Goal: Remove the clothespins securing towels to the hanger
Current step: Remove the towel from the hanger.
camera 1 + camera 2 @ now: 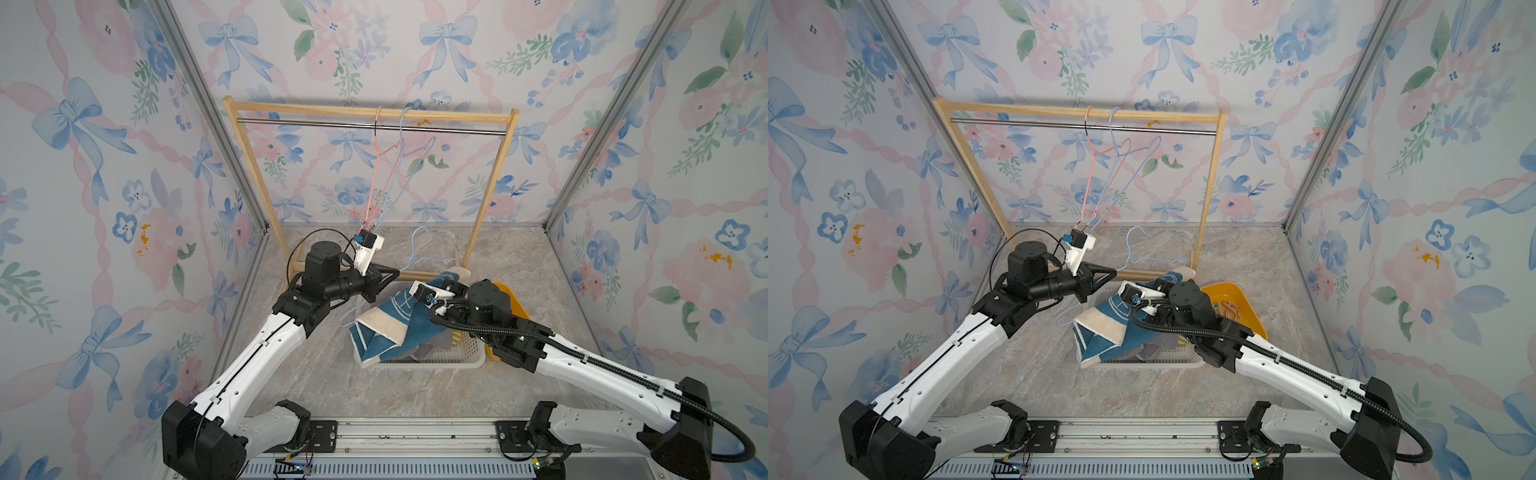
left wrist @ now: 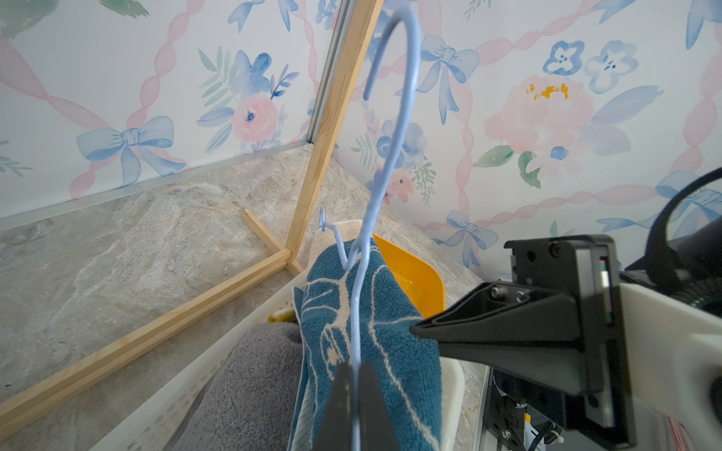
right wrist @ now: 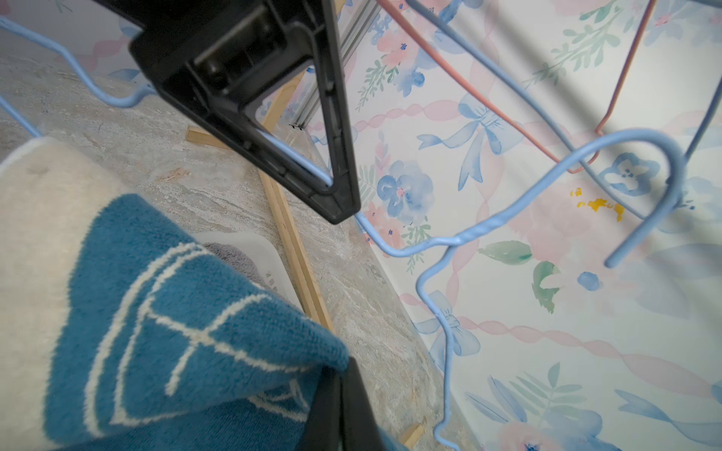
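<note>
My left gripper (image 1: 397, 273) (image 2: 353, 371) is shut on the wire of a light blue hanger (image 1: 415, 249) (image 2: 390, 156) held low in front of the rack. The dark blue towel (image 1: 386, 328) (image 3: 176, 312) with a cream border drapes beside the hanger and over the basket's edge. My right gripper (image 3: 344, 375) (image 2: 416, 330) is shut on a raised fold of that towel, close to the left fingers. A grey towel (image 2: 254, 371) lies in the basket, with a bit of a yellow towel (image 2: 281, 314) behind it. Peach clothespins (image 1: 1230, 308) lie in the orange bin.
A wooden rack (image 1: 365, 112) with a metal rail stands at the back; a pink hanger (image 1: 376, 166) and another blue hanger (image 1: 401, 166) hang on it. The white basket (image 1: 436, 363) sits mid-floor beside the orange bin (image 1: 513, 307). Patterned walls close in three sides.
</note>
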Tool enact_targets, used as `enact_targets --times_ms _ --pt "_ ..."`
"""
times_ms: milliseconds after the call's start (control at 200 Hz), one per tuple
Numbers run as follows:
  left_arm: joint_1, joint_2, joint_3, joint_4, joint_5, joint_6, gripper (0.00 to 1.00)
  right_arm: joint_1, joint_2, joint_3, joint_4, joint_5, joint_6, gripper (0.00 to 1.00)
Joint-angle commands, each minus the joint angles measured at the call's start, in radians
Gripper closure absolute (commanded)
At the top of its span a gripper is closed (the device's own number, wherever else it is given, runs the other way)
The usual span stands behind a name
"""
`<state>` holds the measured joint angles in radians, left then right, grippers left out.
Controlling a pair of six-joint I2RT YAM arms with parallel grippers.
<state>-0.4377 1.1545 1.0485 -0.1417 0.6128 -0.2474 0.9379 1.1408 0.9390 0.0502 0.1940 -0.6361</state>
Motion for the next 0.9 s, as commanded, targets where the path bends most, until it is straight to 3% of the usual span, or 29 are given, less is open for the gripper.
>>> enact_targets --times_ms 0,385,895 --pt "0.009 -0.015 -0.016 0.025 -0.011 0.013 1.00 0.012 -0.046 0.057 -0.005 0.016 0.012 1.00" --pt "0.009 -0.022 -0.022 0.025 -0.013 0.014 1.00 -0.052 -0.090 0.191 -0.162 -0.015 0.123 1.00" --pt "0.007 -0.028 -0.023 0.025 -0.013 0.014 1.00 -0.115 -0.184 0.224 -0.181 -0.019 0.159 1.00"
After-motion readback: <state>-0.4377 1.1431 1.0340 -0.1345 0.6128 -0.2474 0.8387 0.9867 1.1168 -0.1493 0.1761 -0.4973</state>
